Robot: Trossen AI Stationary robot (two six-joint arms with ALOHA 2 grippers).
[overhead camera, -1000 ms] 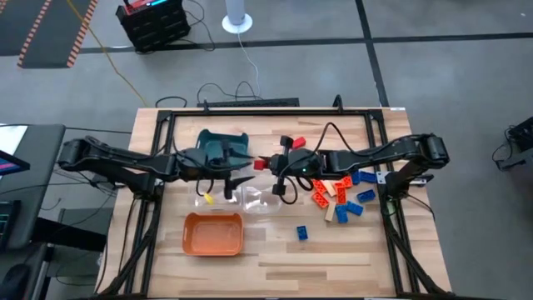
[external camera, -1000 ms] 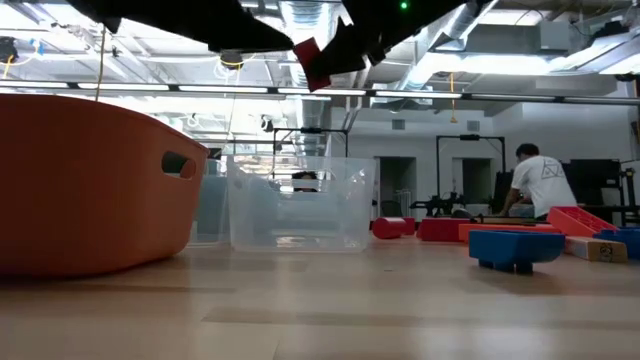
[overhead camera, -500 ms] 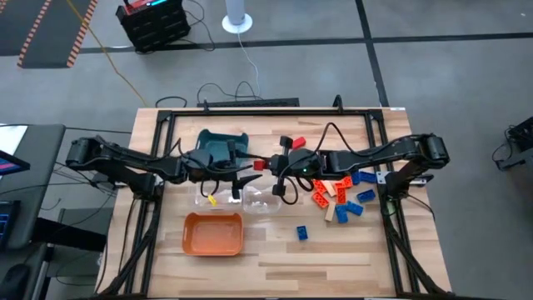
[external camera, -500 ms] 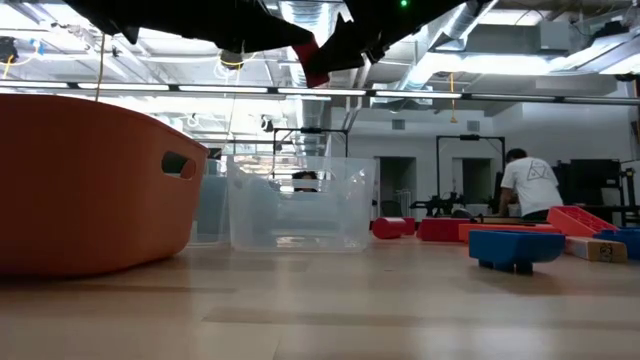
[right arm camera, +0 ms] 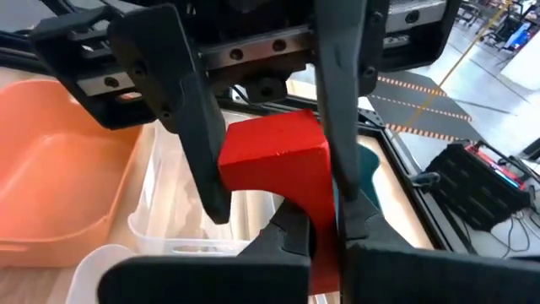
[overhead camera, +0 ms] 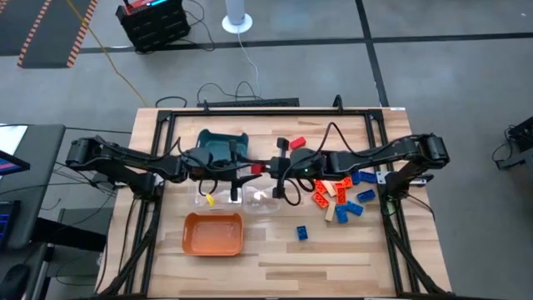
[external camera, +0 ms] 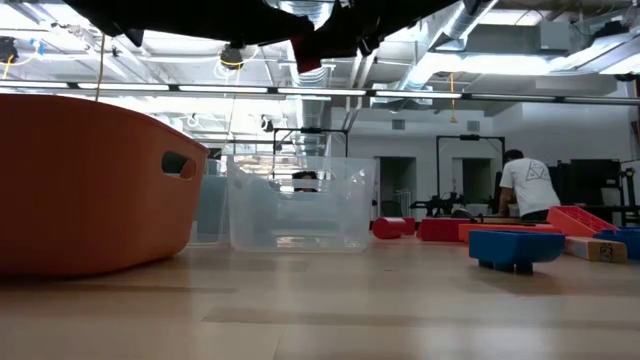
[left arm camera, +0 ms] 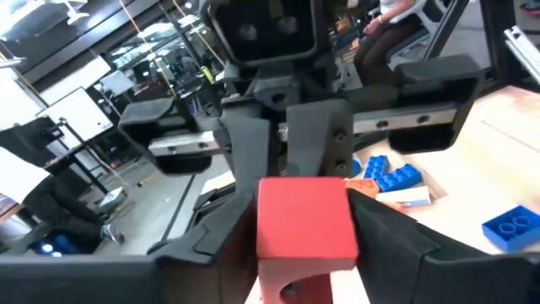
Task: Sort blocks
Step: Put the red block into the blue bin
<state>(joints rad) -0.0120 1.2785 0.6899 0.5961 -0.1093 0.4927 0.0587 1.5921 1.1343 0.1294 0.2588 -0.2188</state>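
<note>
A red block (overhead camera: 259,168) hangs in the air over the clear tray (overhead camera: 218,200), between both grippers. My right gripper (overhead camera: 268,169) comes from the table's right and is shut on it. My left gripper (overhead camera: 250,171) comes from the left, its fingers on either side of the same block. The low view shows the block (external camera: 310,57) high above the table. The other blocks (overhead camera: 341,197), red, orange, blue and tan, lie in a heap on the table's right. One blue block (overhead camera: 302,233) lies alone nearer the front, and a red one (overhead camera: 292,142) lies near the far edge. My left gripper pinches the red block's near end (left arm camera: 304,226) between its two fingers (left arm camera: 224,221), level, from the table's left. The block is lifted clear. My right gripper pinches the block's other end (right arm camera: 323,247) between its two fingertips (right arm camera: 293,221), level, from the table's right, opposite the left gripper.
A teal tray (overhead camera: 223,143) stands toward the far edge under the left arm. An orange tray (overhead camera: 214,234) stands near the front left. A small yellow piece (overhead camera: 208,198) hangs on my left gripper, above the clear tray. There is bare wood along the near edge (overhead camera: 333,267).
My left gripper has moved toward the table's right, up to the red block, and its fingers have closed in on it. My right gripper has carried the block slightly to the left, toward the left gripper, and has stayed shut.
</note>
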